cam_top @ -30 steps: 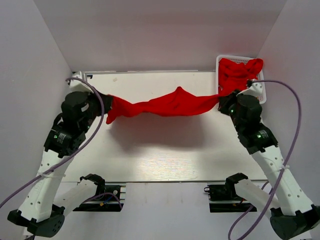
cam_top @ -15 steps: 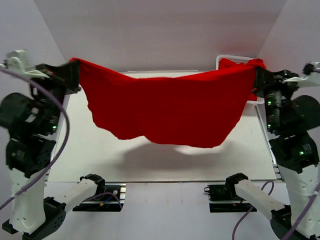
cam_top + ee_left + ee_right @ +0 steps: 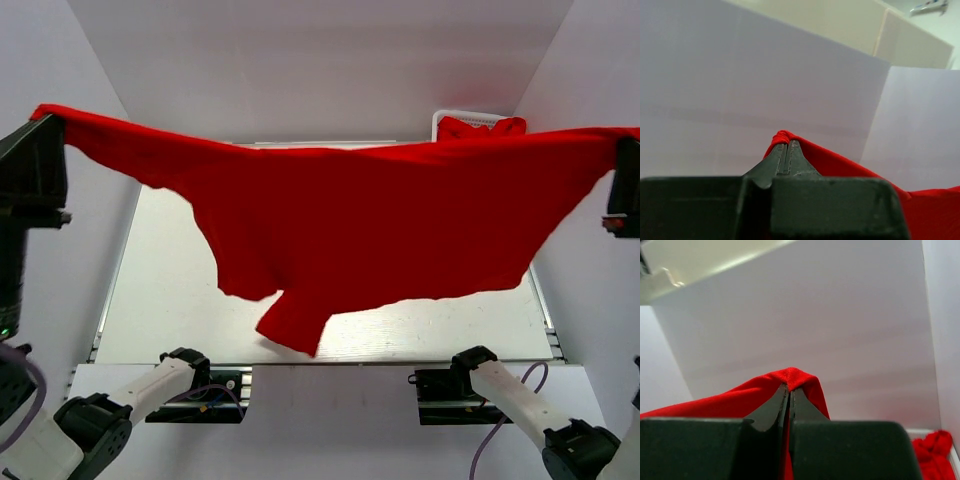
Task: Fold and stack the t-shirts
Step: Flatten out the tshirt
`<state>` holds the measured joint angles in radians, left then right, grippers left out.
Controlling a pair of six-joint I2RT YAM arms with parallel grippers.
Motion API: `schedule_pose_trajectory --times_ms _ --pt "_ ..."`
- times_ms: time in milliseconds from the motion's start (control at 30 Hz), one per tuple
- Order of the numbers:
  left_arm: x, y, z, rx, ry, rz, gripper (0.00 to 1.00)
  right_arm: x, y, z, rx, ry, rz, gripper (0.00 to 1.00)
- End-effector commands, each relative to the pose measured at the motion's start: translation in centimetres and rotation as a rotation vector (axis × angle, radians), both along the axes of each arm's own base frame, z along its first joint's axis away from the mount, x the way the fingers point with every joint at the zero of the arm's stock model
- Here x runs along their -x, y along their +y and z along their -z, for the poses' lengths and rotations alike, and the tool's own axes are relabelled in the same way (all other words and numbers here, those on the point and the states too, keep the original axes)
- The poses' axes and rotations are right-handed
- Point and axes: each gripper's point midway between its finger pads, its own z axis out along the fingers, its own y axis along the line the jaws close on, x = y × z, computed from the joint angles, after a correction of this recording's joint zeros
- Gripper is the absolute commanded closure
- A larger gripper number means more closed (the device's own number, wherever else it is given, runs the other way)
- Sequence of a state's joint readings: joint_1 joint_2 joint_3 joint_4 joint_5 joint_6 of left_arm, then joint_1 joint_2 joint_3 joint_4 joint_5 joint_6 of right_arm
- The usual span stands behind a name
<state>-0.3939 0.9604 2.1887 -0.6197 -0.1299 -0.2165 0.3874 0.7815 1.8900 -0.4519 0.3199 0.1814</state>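
Two corners of one red t-shirt (image 3: 370, 220) are pinched tight, one in my left gripper (image 3: 784, 150), one in the right gripper (image 3: 789, 390); it hangs spread between them, well above the table (image 3: 170, 300). A second ago it sagged as a twisted rope, low; lifted wide now, I judge it ready to lay flat. Only the overhead view shows a sleeve dangling below. The right wrist view catches spare shirts (image 3: 935, 452) heaped beyond its gripper.

Overhead view, close wrist views, t-shirt (image 3: 380, 220) shared
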Motion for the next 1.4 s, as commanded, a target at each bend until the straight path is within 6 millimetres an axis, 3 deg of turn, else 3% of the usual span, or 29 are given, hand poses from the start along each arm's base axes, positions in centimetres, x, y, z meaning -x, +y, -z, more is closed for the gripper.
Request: schedule_pose_trajectory --times_ms 0,167,267,400,500,533,600,633,667,700,733,767,800,833,867,900,933,967,1000,1033,1067,1100,1167,1200,1233,1267,1300,1333,1367 --pt "3.8 0.6 -2.6 -0.027 -0.134 0.011 1.0 2.6 0.0 -1.2 0.047 -0.062 -0.032 1.0" --pt "5.5 0.2 -4.3 -0.057 -0.211 0.039 1.0 4.6 -0.6 -1.2 0.029 -0.096 -0.043 1.0" --pt "5.2 0.1 -4.8 -0.058 -0.229 0.031 1.0 4.9 -0.6 -1.0 0.025 -0.099 -0.051 1.0" --pt "3.6 -0.2 -4.7 -0.077 -0.223 0.005 1.0 3.4 -0.7 -0.3 0.017 -0.066 -0.02 1.0" --pt "-0.5 -1.3 -3.7 -0.094 -0.155 -0.015 1.0 0.6 -0.8 1.1 0.004 -0.001 0.032 1.0" --pt "-2.6 -1.9 -2.8 -0.111 -0.109 -0.028 1.0 -1.8 0.0 2.9 0.02 0.057 0.042 1.0" --pt "-7.0 -2.4 -0.8 -0.11 -0.007 -0.073 1.0 -3.9 -0.5 4.1 -0.03 0.095 0.096 1.0" --pt "-9.9 -3.1 1.3 -0.134 0.064 -0.094 1.0 -7.2 0.1 7.7 -0.016 0.191 0.133 1.0" --pt "-11.9 -3.1 2.6 -0.128 0.109 -0.129 1.0 -8.6 -0.1 9.0 -0.04 0.228 0.171 1.0" --pt "-14.1 -2.7 4.2 -0.122 0.166 -0.193 1.0 -11.4 0.6 12.0 -0.033 0.307 0.196 1.0" --pt "-18.0 -3.3 8.0 -0.152 0.27 -0.236 1.0 -14.0 1.3 15.2 -0.001 0.392 0.221 1.0" --pt "-19.7 -3.3 9.2 -0.15 0.29 -0.262 1.0 -15.3 1.4 16.9 -0.022 0.437 0.24 1.0" --pt "-22.4 -3.1 12.5 -0.158 0.372 -0.324 1.0 -19.0 2.8 21.1 0.011 0.546 0.258 1.0" --pt "-23.9 -3.2 14.1 -0.163 0.408 -0.35 1.0 -20.4 3.3 22.9 0.013 0.59 0.258 1.0" --pt "-27.0 -3.8 17.2 -0.203 0.482 -0.384 1.0 -22.6 4.2 26.5 0.05 0.678 0.268 1.0" --pt "-28.8 -3.3 19.0 -0.204 0.526 -0.439 1.0 -23.8 4.9 27.6 0.058 0.699 0.252 1.0" --pt "-30.6 -3.9 21.6 -0.233 0.576 -0.449 1.0 -26.7 6.0 31.3 0.091 0.783 0.256 1.0" --pt "-34.1 -4.2 25.8 -0.279 0.658 -0.471 1.0 -27.6 6.3 32.7 0.101 0.813 0.254 1.0" --pt "-36.1 -4.7 27.8 -0.293 0.674 -0.464 1.0 -28.7 6.7 33.3 0.101 0.817 0.254 1.0" --pt "-37.9 -4.9 29.8 -0.318 0.7 -0.476 1.0 -31.1 6.9 37.5 0.134 0.905 0.272 1.0" --pt "-39.8 -4.4 32.1 -0.336 0.737 -0.482 1.0 -32.3 7.4 37.2 0.125 0.9 0.258 1.0" --pt "-43.2 -4.7 36.3 -0.363 0.793 -0.494 1.0 -33.4 7.5 38.1 0.13 0.918 0.242 1.0" --pt "-46.6 -4.2 40.5 -0.393 0.853 -0.477 1.0 -36.8 8.4 43.0 0.18 1.019 0.218 1.0" --pt "-48.5 -4.3 40.2 -0.38 0.831 -0.468 1.0 -39.2 9.7 43.6 0.189 1.029 0.159 1.0" --pt "-50.7 -4.6 45.6 -0.423 0.911 -0.444 1.0 -40.1 9.8 44.2 0.194 1.04 0.152 1.0" --pt "-52.3 -5.2 45.4 -0.437 0.884 -0.402 1.0 -41.3 9.9 47.3 0.231 1.098 0.142 1.0" --pt "-53.4 -4.7 46.5 -0.434 0.888 -0.403 1.0 -43.5 11.0 46.9 0.232 1.084 0.102 1.0" --pt "-54.3 -5.2 47.5 -0.437 0.886 -0.384 1.0 -44.1 11.3 48.1 0.238 1.105 0.096 1.0" --pt "-55.8 -5.8 49.8 -0.447 0.899 -0.365 1.0 -45.1 11.2 52.4 0.277 1.175 0.092 1.0"
